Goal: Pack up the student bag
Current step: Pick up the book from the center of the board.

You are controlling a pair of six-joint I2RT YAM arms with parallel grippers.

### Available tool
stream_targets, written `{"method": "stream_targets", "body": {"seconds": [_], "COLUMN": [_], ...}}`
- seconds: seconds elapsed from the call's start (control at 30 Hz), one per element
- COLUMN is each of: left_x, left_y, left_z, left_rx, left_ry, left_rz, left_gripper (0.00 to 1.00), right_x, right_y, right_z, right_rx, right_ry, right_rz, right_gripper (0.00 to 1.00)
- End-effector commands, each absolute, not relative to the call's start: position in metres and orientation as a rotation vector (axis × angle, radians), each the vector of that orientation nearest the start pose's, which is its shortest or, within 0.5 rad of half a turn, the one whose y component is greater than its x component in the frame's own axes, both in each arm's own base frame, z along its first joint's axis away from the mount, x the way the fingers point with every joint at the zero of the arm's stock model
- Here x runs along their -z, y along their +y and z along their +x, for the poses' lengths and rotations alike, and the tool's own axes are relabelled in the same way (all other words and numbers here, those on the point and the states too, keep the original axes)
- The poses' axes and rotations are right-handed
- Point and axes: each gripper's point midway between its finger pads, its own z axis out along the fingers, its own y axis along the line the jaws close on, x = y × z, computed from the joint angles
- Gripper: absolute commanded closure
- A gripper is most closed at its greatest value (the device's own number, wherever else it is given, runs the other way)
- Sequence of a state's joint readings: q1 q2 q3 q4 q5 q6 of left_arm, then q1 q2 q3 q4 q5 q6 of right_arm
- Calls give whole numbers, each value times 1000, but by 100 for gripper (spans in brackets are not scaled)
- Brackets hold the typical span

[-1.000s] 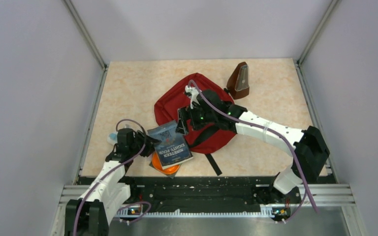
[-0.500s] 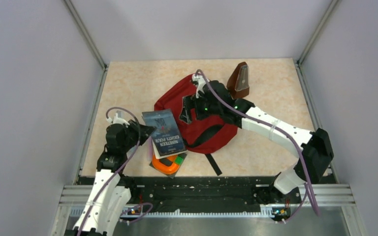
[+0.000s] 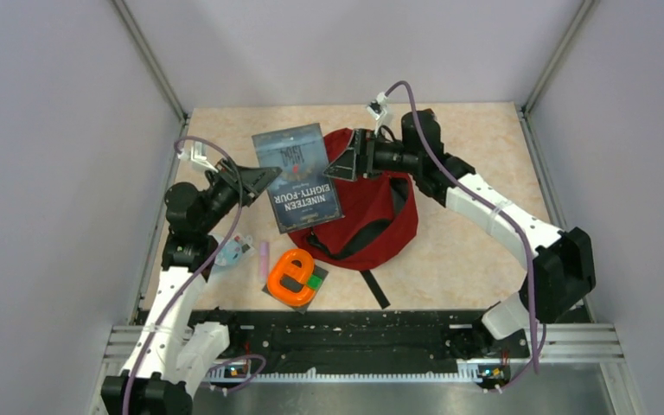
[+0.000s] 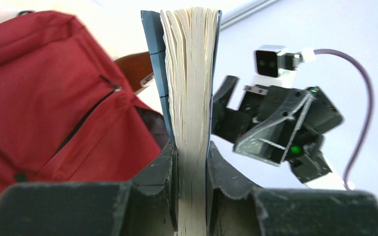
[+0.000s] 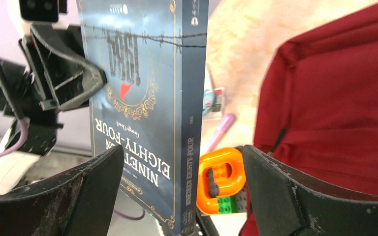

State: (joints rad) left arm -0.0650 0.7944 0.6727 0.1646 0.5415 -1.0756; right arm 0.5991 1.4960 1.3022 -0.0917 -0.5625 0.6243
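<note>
Gripping the book (image 3: 298,177) by one long edge, the left gripper (image 3: 258,177) is holding it off the table (image 3: 216,147) in the top view. Just beyond the book's far edge the right gripper (image 3: 346,162) is hovering over the student bag (image 3: 379,203). The bag is lying partly under the book and the right arm, and whether that gripper is touching the fabric cannot be told. Below the left gripper, near the arm bases, an orange ring toy (image 3: 290,277) and a pink stick (image 3: 264,258) are lying apart from the bag. In the left wrist view the jaws are pinching narrowly on the book's pages. The red bag is filling the left side with a black zipper showing, its inside too dark to read, and a brown object (image 4: 134,66) is peeking out behind the cover, mostly hidden. In the right wrist view the right gripper's fingers (image 5: 93,191) are standing wide apart with nothing between them. The book is hanging upright straight ahead, the bag is sitting to the right, and the orange toy is lying beyond, cut off by one finger.
</note>
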Motion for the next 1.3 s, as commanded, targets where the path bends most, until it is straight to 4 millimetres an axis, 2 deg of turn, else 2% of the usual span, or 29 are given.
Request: {"method": "stream_targets", "body": {"seconds": [0.0, 0.07, 0.27, 0.47, 0.53, 0.6, 0.63, 0.7, 0.73, 0.8, 0.83, 0.87, 0.9, 1.0, 1.1, 1.2, 1.27], "left_x": [-421, -424, -424, -419, -416, -410, -405, -398, -392, -379, -368, -357, -345, -313, -300, -291, -282], "left_y": [-155, -157, -157, -156, -155, -154, -155, -156, -157, -158, -158, -157, -157, -162, -180, -205, -223], "left_z": [254, 252, 250, 257, 260, 265, 267, 269, 271, 275, 278, 281, 283, 281, 278, 275, 272], "left_rx": [1415, 1428, 1436, 1432, 1427, 1419, 1419, 1418, 1416, 1391, 1359, 1297, 1265, 1141, 1116, 1109, 1099], "left_ry": [1388, 1383, 1372, 1366, 1378, 1404, 1420, 1452, 1478, 1541, 1594, 1635, 1689, 1821, 1884, 1923, 1957], "left_rz": [-67, -44, -43, -64, -76, -106, -116, -123, -123, -118, -127, -107, -120, -68, -4, 82, 148], "left_gripper": [100, 100, 100, 100, 100, 100, 100, 100, 88, 51, 32, 20, 16, 13, 13, 13, 13], "right_x": [-329, -332, -363, -382, -389, -393, -395, -396, -395, -388, -385, -382, -382, -390, -387, -372, -372], "right_y": [366, 370, 376, 379, 380, 380, 380, 379, 377, 372, 365, 356, 347, 313, 280, 232, 201], "right_z": [281, 279, 271, 264, 261, 261, 262, 264, 268, 284, 295, 304, 309, 319, 327, 340, 342], "right_rx": [-1585, -1623, -1749, -1817, -1839, -1850, -1847, -1828, -1804, -1667, -1575, -1475, -1395, -1213, -1073, -875, -786], "right_ry": [1873, 1856, 1749, 1698, 1684, 1684, 1685, 1693, 1720, 1777, 1809, 1835, 1842, 1817, 1827, 1888, 1894], "right_rz": [-560, -577, -624, -657, -666, -659, -650, -623, -587, -498, -433, -375, -334, -221, -136, -23, 43], "right_gripper": [13, 14, 16, 28, 39, 59, 72, 88, 97, 100, 100, 100, 100, 100, 100, 100, 100]}}
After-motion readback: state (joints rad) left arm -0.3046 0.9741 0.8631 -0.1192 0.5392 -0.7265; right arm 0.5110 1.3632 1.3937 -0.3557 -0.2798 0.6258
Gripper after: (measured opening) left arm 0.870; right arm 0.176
